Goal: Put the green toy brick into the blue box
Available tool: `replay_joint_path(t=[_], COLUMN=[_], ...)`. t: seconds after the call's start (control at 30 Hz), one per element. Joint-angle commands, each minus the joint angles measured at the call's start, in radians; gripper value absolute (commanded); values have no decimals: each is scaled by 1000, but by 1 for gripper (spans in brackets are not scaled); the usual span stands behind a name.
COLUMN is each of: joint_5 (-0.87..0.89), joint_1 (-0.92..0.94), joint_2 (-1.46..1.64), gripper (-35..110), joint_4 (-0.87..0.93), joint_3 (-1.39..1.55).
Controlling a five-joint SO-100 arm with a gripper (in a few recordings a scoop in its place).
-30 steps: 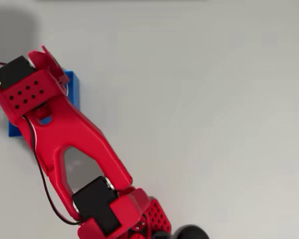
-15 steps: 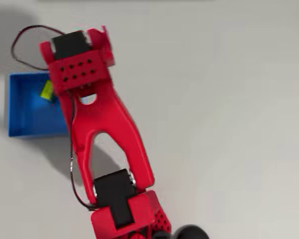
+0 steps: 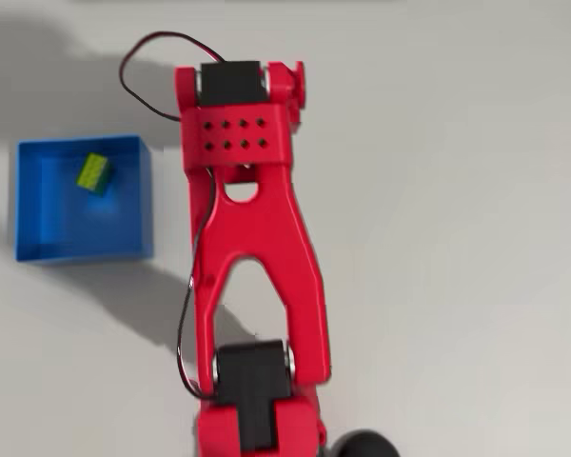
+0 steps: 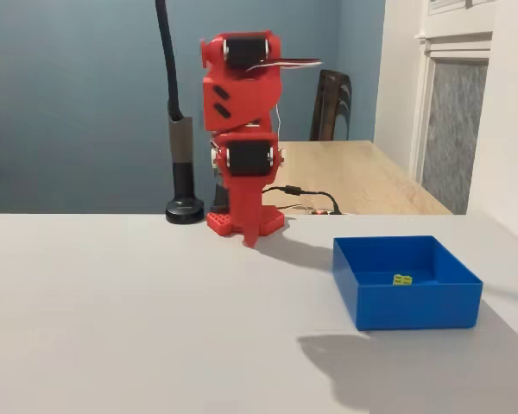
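Your arm has swung away from the blue box (image 3: 38, 243); the green toy brick (image 3: 94, 173) lies inside. End effector state: shut, holding nothing.

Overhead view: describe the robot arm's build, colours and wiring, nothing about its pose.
The arm is bright red plastic with black servo blocks at its joints. One link is forked, with a long open slot. A flat red plate near the top carries two rows of small round holes. A thin dark cable loops out and runs down one side.

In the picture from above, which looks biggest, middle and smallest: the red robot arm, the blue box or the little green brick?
1. red robot arm, though it sits nearer the camera
2. blue box
3. green toy brick, lying inside the box
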Motion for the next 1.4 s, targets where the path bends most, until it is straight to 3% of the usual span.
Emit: replay_joint_path(t=[0.0, 0.63, 1.0, 1.37], joint_5=[-11, -164, -172, -150], joint_1=[46, 75, 52, 54], joint_2=[189, 841, 1252, 1427], gripper=[0, 0, 0, 0], joint_4=[-38, -488, -512, -514], joint_3=[109, 988, 1285, 1401])
